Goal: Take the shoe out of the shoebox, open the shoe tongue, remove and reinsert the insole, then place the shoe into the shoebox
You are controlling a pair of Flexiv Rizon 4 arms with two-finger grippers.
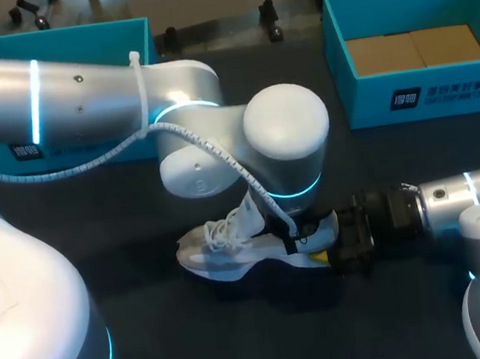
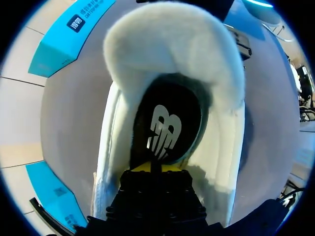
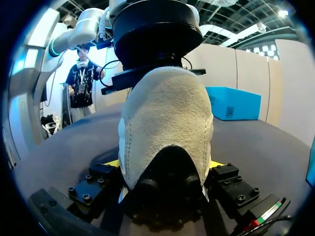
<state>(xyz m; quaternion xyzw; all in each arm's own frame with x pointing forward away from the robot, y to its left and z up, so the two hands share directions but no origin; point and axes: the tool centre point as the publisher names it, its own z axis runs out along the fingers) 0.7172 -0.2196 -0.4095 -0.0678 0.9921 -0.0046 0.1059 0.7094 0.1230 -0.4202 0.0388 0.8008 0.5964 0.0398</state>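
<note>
Standing at the far right of the table (image 1: 240, 335), a teal shoebox (image 1: 425, 93) shows a brown cardboard lining (image 1: 416, 48) on its floor; a second teal box (image 1: 76, 38) sits at the far left, its inside hidden behind the left arm (image 1: 83, 93). Both are well apart from the white shoe (image 1: 256, 247), which rests on its sole mid-table, toe to the left, with dark table surface stretching from it to the boxes and to the near edge. The right gripper (image 3: 165, 164) clamps the grey suede heel, one yellow-tipped finger pressed to each side. The left gripper (image 2: 156, 168) hangs at the shoe's mouth above a dark insole (image 2: 167, 123) with a white logo; whether it holds anything cannot be told. White laces (image 1: 220, 230) lie loose over the forefoot.
</note>
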